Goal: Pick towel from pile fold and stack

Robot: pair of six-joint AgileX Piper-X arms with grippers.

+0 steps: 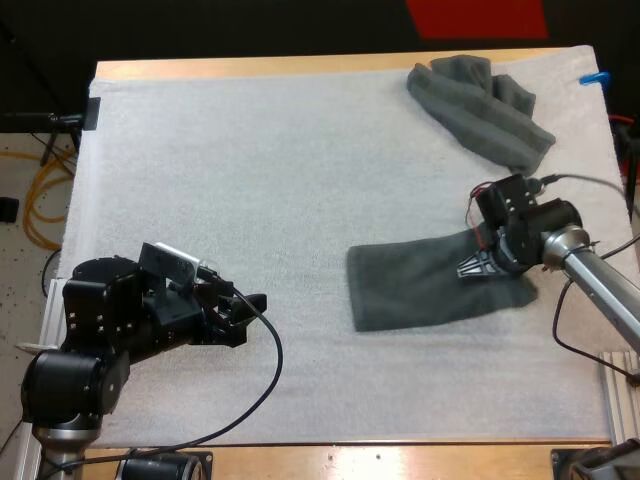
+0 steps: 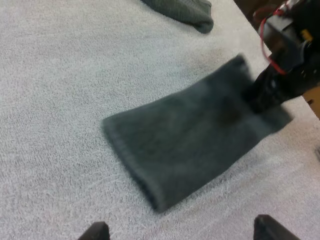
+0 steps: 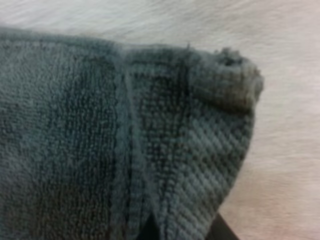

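Overhead, high view: towel (image 1: 430,285) lies flat on the mat (image 1: 250,170), right of centre. The crumpled pile (image 1: 480,110) is at the far right corner, well apart. Right gripper (image 1: 476,266) sits on the towel's right end. Left gripper (image 1: 255,303) hovers over bare mat left of the mat's centre, clear of the cloth.
Left wrist view: own fingers (image 2: 96,231) are released and stand apart above the mat, facing the towel's near end. The right gripper is at its far end.
Right wrist view: the towel's end edge is bunched between the fingers (image 3: 222,231), which grasp it.
Handling: likely light, soft and limp. It should sag when lifted and drag on the mat's nap; it is not fragile.
Hold: best pinched at the corners, one per gripper, so the edge stays taut.
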